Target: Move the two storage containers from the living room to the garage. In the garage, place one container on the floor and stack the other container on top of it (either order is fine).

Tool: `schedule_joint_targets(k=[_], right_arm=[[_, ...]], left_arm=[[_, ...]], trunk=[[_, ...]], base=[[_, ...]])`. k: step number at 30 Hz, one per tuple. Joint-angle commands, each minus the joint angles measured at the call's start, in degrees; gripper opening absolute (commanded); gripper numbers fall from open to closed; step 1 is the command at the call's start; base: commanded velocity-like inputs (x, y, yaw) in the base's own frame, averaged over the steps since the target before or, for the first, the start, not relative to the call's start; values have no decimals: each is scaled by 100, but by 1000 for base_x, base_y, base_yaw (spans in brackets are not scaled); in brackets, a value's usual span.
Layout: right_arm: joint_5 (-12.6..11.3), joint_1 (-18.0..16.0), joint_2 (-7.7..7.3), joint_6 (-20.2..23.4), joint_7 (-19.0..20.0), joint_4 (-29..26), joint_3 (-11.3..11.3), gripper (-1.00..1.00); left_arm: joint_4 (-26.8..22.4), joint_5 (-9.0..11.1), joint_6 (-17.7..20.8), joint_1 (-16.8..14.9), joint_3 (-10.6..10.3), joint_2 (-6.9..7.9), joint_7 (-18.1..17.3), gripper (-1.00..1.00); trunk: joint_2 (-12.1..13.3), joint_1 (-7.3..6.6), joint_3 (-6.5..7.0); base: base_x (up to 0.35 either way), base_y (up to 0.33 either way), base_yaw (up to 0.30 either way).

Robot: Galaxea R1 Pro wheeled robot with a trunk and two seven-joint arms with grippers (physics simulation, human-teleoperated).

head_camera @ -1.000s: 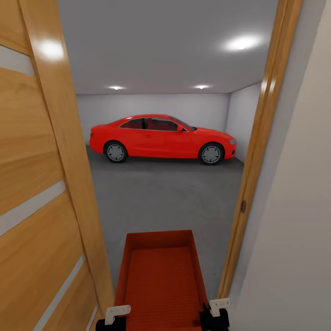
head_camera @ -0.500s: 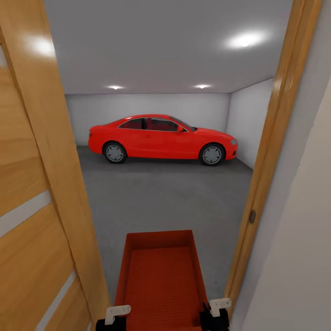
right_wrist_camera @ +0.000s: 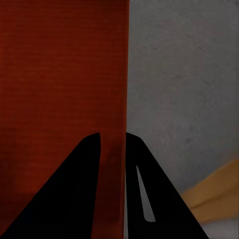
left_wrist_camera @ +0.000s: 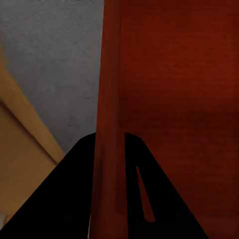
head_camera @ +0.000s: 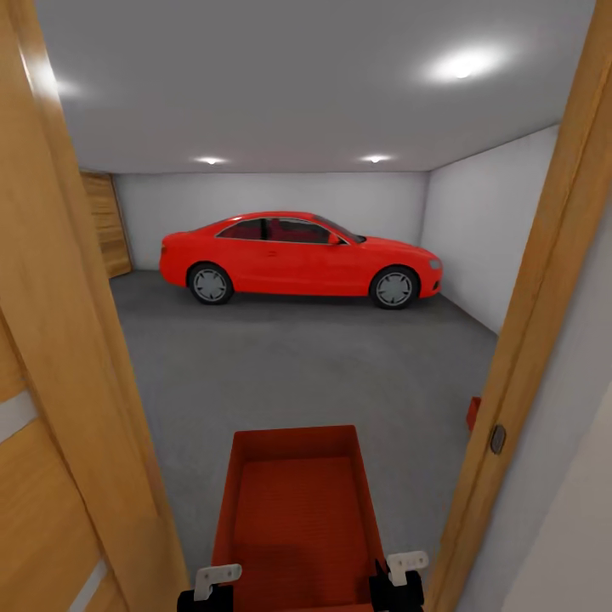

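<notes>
**A:** Doorway framing has widened over the last second. The orange-wood door (head_camera: 51, 408) and the door frame (head_camera: 531, 357) have slid out toward the edges of the head view, and more of the garage shows, including a wooden panel (head_camera: 106, 223) at its far left wall. That is the camera moving forward, not the room.

**B:** And the storage container (head_camera: 296, 510)?

**A:** Same place in the head view, held out low in front of the robot, open top up and empty. The left gripper (left_wrist_camera: 110, 149) has its fingers closed over the container's left wall, one finger on each side of the thin wall. The right gripper (right_wrist_camera: 113, 149) pinches the right wall the same way.

**B:** So the carry is nearly done?

**A:** I judge the robot is just crossing the threshold. This box has yet to be set down.

**B:** What is the room like?

**A:** The floor (head_camera: 297, 365) is dark grey mottled concrete, bare between the robot and a red car (head_camera: 297, 255) parked along the back wall. A small red object (head_camera: 473, 414) peeks past the door frame; I cannot tell what it is.
</notes>
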Motion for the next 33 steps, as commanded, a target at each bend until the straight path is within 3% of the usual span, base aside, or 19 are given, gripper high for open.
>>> schedule_joint_targets(k=[1,15,33], right_arm=[[53,-9,-2,-1,-63,6,32,-100],[53,-9,-2,-2,-63,6,30,-100],[53,-9,-2,-5,-63,6,30,-100]], left_arm=[[4,96,-39,-3,-70,64,78,-100],[13,87,-40,-3,-74,57,83,-100],[13,74,-41,-3,-85,56,82,-100]], trunk=[[-6,3,-8],[-6,3,-8],[-6,3,-8]], base=[[170,0,0],[50,10,0],[320,0,0]])
